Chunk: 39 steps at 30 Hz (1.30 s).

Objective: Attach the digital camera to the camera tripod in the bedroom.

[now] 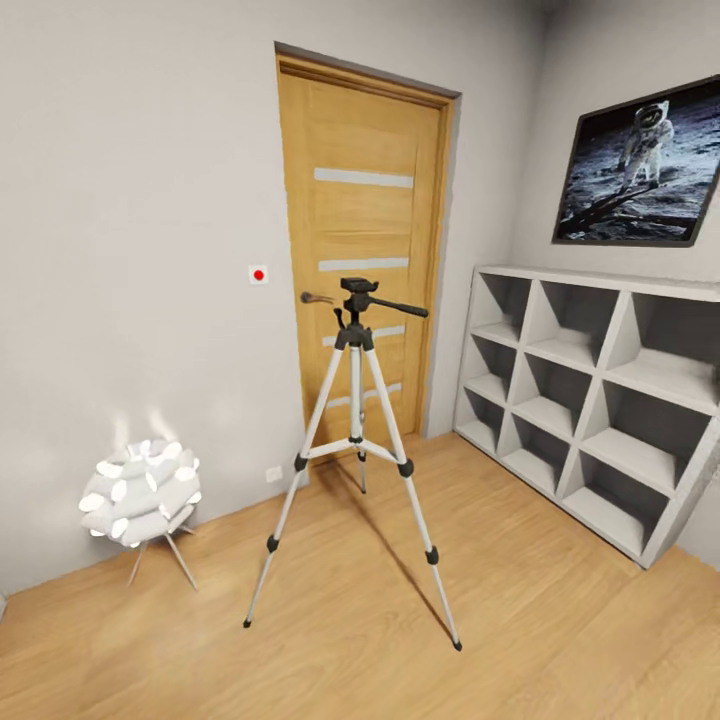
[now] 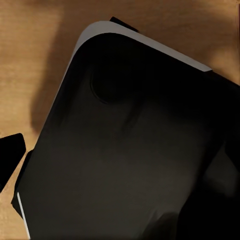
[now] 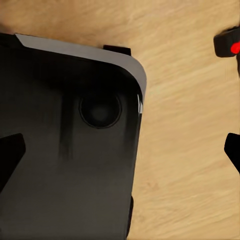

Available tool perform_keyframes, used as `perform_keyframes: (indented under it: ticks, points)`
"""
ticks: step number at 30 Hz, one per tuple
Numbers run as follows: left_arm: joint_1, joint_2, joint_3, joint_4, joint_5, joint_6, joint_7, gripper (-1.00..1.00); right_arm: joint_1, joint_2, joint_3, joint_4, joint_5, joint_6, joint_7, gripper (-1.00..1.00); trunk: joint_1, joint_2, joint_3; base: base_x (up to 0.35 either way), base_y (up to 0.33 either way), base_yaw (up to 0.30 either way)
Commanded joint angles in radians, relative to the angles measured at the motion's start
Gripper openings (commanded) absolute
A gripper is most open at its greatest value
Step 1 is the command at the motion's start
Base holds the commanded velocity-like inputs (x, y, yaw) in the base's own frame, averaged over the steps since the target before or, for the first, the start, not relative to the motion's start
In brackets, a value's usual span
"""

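- At the middle of the head view, the tall camera tripod (image 1: pixel 355 440) with three silver-grey telescopic legs and black joints stands upright on the light wood plank floor (image 1: pixel 560 640) of the bedroom; its black head (image 1: pixel 358 292) carries a long pan handle and nothing sits on it.
- Behind the tripod is a closed wooden door (image 1: pixel 362 220) with pale horizontal strips.
- To the tripod's right, white cube shelves (image 1: pixel 590 390) line the wall; the visible compartments hold nothing.
- Near the pale grey wall, well apart from the tripod, stands a low white flower-shaped lamp (image 1: pixel 140 492) on thin legs.
- Both wrist views look down on a dark rounded robot base panel (image 3: pixel 70 145) above the plank floor.
- A small black object with a red dot (image 3: pixel 231 46) shows at the right wrist view's edge; what it is cannot be told.
- Both arms' fingers are spread open.
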Motion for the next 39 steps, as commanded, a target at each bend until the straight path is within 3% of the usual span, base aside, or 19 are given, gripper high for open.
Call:
perform_keyframes:
  ticks: [1,14,39]
  points:
    - [0.001,0.0,-0.008,-0.002,0.008,-0.002,0.005,1.0,0.0,0.0,-0.006,0.0,0.009,-0.002,-0.001,1.0,0.001,0.0,-0.001,0.315,0.127,-0.29]
    - [0.001,-0.001,-0.008,-0.002,0.008,-0.003,0.015,1.0,0.0,0.002,-0.006,0.0,0.01,-0.003,-0.001,1.0,0.001,0.0,-0.001,0.273,0.041,-0.29]
    - [0.001,0.002,-0.005,-0.006,0.012,-0.014,0.015,1.0,0.0,0.002,-0.006,0.0,0.009,-0.003,-0.001,1.0,0.001,0.0,-0.001,0.015,0.001,-0.29]
